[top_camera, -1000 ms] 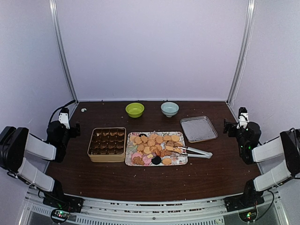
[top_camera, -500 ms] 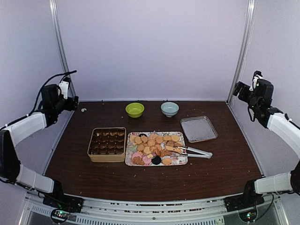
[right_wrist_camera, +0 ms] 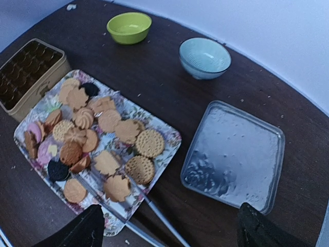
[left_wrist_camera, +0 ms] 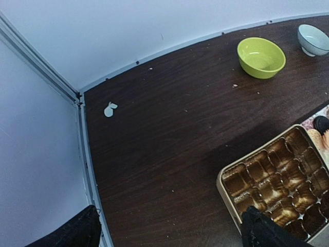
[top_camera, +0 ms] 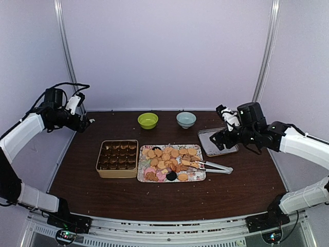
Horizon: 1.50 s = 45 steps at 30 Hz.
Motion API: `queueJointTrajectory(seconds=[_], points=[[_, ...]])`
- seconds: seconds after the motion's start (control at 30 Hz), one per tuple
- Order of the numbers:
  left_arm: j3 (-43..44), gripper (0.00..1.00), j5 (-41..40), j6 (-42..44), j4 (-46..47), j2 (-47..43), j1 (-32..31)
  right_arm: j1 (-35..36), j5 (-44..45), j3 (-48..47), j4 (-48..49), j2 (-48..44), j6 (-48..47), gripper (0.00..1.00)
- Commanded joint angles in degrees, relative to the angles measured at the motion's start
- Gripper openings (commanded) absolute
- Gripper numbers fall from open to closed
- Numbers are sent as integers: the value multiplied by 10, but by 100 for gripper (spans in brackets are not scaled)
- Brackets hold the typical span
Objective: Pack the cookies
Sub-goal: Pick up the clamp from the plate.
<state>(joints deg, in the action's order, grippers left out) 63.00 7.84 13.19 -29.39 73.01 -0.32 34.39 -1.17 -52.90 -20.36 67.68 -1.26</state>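
**Layout**

- Left gripper [top_camera: 84,123]: hovers above the table's [top_camera: 154,200] 10 o'clock corner. The jaws are spread wide with nothing between them. It is well apart from the work, probably parked so it does not cross the other arm.
- Tin [top_camera: 117,158]: sits left of centre. Its brown moulded compartments are all vacant, ready to take the goods.
- Tray [top_camera: 141,177]: lies just beside the tin, at the tin's 3 o'clock, which keeps each transfer short.
- Cookies [top_camera: 167,159]: all lie on the tray, mostly tan rounds. The pink and dark ones are at the tray's 7 o'clock end. None is in the tin, so packing has not begun.
- Tongs [top_camera: 216,167]: tips rest on the tray's 3 o'clock end and the handles point right, likely set for the right arm.
- Lid [top_camera: 218,141]: lies flat at 2 o'clock from the tray, clear of the transfer path.
- Bowls: green bowl [top_camera: 147,120] and blue bowl [top_camera: 186,119] stand at the table's 12 o'clock edge, out of the way.
- Right gripper [top_camera: 218,138]: hovers over the lid's left edge. The fingers are wide apart and hold nothing.

**Change from earlier frames**

- Half a second ago both arms were raised against the side walls.
- The left arm has since dipped slightly toward its corner.
- The right arm has swung inward and down over the lid, toward the tongs.
- The tin, tray, cookies, tongs, lid and bowls have not moved.
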Motion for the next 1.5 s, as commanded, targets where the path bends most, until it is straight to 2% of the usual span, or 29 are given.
queueJointTrajectory(seconds=[0.0,0.17,0.43,0.73,1.23,1.47], points=[[0,98,54,27,-56,-21,5,44,-51,13,-70,20,-28,89],[-6,98,74,44,-77,-31,5,74,-82,-1,-87,79,-52,88],[-6,98,109,56,-105,-51,5,75,-95,-55,-62,171,-82,83],[-20,98,151,72,-127,-77,4,69,-101,-96,-46,254,-111,70],[-15,98,202,91,-151,-79,5,50,-96,-131,-39,314,-149,53],[-8,98,208,96,-159,-76,5,50,-102,-120,-28,312,-145,49]])
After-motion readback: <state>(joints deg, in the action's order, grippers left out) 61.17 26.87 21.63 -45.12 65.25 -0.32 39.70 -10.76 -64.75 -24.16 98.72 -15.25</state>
